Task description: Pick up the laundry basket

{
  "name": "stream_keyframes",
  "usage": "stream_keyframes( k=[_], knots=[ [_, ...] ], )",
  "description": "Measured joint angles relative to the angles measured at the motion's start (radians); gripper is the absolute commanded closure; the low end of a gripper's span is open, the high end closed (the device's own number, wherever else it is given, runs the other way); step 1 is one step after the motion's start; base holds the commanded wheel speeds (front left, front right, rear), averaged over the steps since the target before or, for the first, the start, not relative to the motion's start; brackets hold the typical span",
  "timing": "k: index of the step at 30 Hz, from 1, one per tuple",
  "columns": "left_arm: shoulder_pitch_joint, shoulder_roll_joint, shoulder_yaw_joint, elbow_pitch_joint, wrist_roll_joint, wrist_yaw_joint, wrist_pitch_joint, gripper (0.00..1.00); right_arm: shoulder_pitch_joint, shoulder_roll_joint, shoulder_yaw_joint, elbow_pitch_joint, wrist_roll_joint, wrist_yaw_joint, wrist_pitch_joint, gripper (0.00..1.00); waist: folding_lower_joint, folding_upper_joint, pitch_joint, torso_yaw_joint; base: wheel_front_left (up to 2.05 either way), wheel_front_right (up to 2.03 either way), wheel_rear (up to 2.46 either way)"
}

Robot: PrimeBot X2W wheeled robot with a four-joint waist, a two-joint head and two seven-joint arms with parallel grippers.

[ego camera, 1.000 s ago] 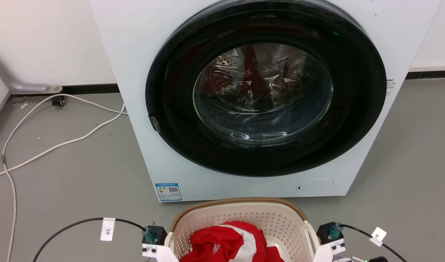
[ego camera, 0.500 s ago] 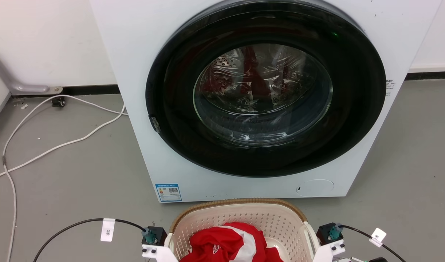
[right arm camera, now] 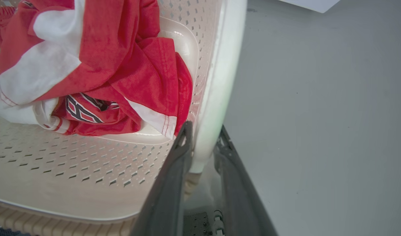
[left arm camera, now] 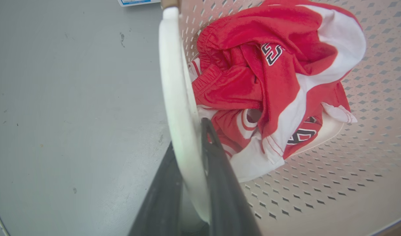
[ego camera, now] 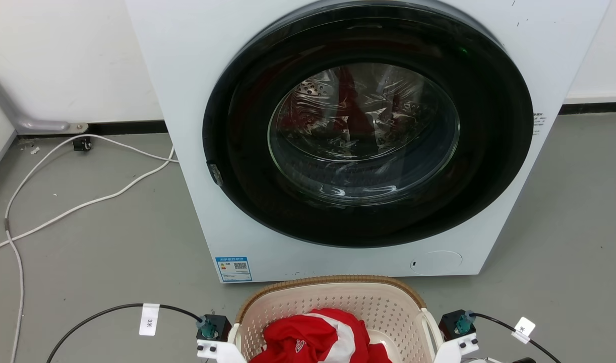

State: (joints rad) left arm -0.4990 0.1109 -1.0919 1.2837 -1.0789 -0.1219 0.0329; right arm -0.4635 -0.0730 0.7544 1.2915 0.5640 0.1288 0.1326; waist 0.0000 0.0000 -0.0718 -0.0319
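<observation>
Squarely, laundry basket [ego camera: 338, 300] faces washing machine [ego camera: 179, 101] upright.

Cream perforated laundry basket [ego camera: 338, 302], tan rim; red-and-white jersey [left arm camera: 272, 82].

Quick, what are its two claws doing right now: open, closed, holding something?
Left gripper: closed on the laundry basket by its white loop handle.
Right gripper: closed on the other loop handle.
</observation>
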Motion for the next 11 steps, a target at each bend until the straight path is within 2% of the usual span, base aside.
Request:
stream_keyframes(
  k=[11],
  knots=[
    [0.0, 0.0, -0.013, 0.001, -0.015, 0.0, -0.002, 1.0, 0.002, -0.001, -0.002, 0.0, 0.0, 0.0, -0.001, 1.0, 0.0, 0.0, 0.0, 0.002, 0.0, 0.0, 0.0]
  ],
)
